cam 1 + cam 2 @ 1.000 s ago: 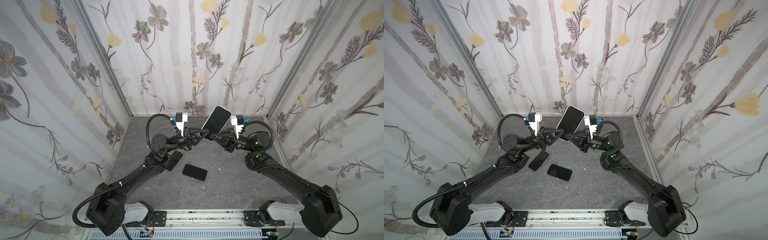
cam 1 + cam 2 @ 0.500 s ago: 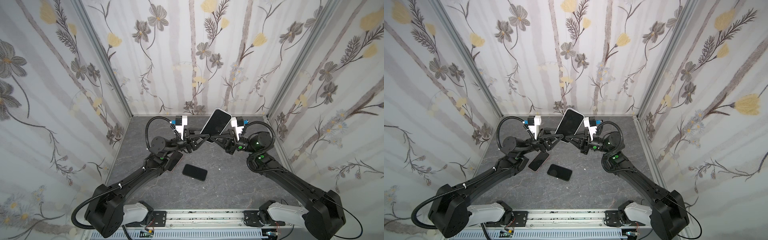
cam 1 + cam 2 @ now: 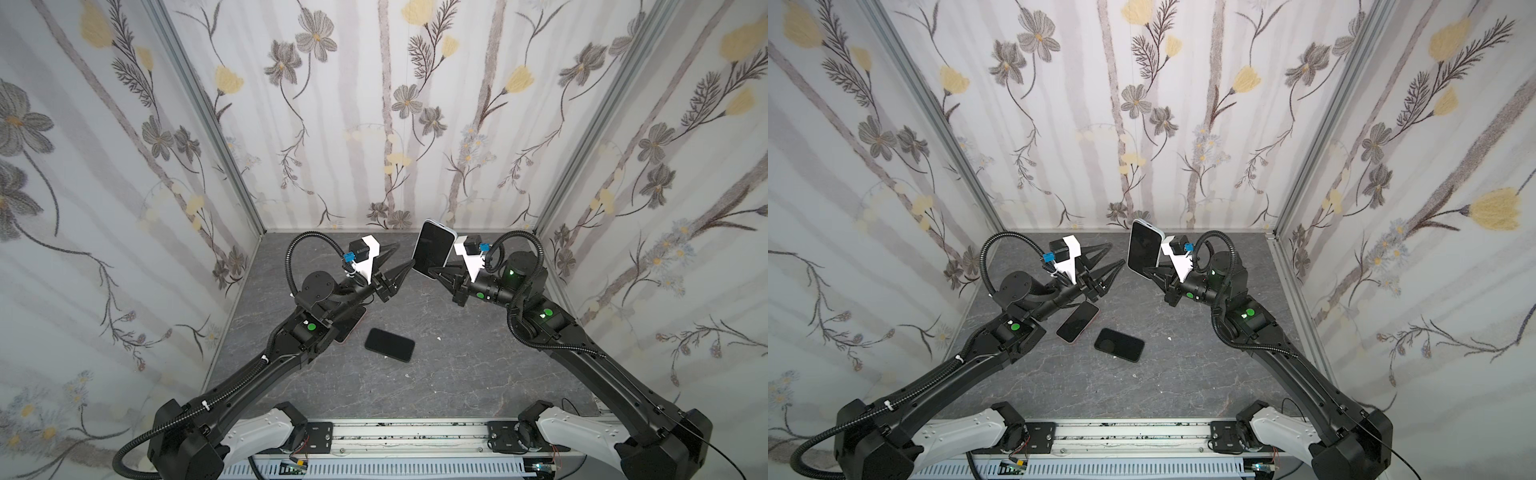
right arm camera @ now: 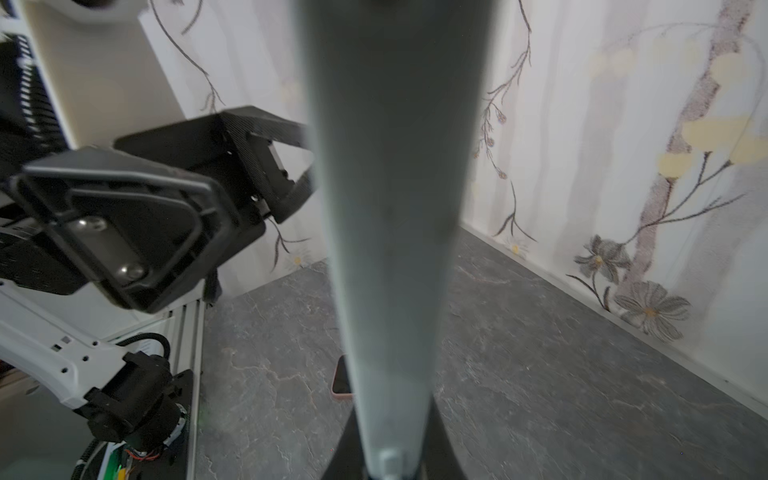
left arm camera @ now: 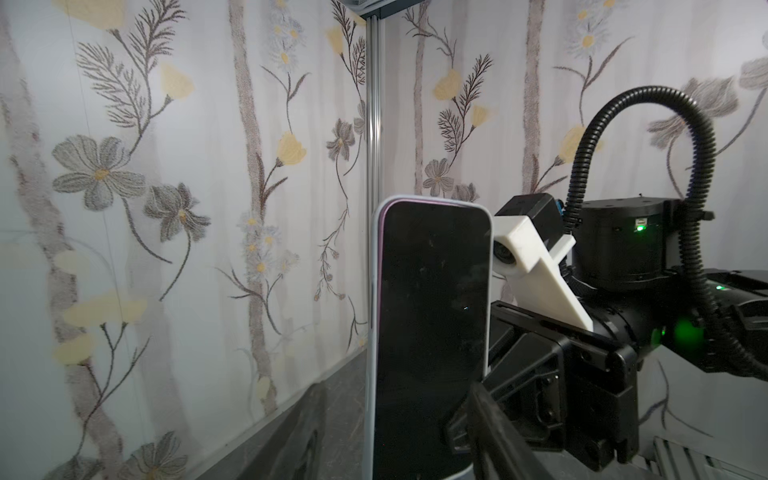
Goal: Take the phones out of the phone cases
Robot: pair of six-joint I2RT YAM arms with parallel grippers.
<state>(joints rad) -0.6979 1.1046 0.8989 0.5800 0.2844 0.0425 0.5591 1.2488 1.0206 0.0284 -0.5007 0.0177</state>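
The right gripper point(image 3: 433, 272) clamps the phone point(image 3: 433, 248) upright above the table's point(image 3: 457, 374) far middle, and the left gripper point(image 3: 405, 254) gapes empty just left of it, so the phone case point(image 5: 371, 332) rim likely wants catching and peeling next.

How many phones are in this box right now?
3. A cased phone stands upright, pinched by the right arm's fingers. A pink-edged phone lies on the floor, partly under the left arm. A black one, possibly just a case, lies flat mid-floor.
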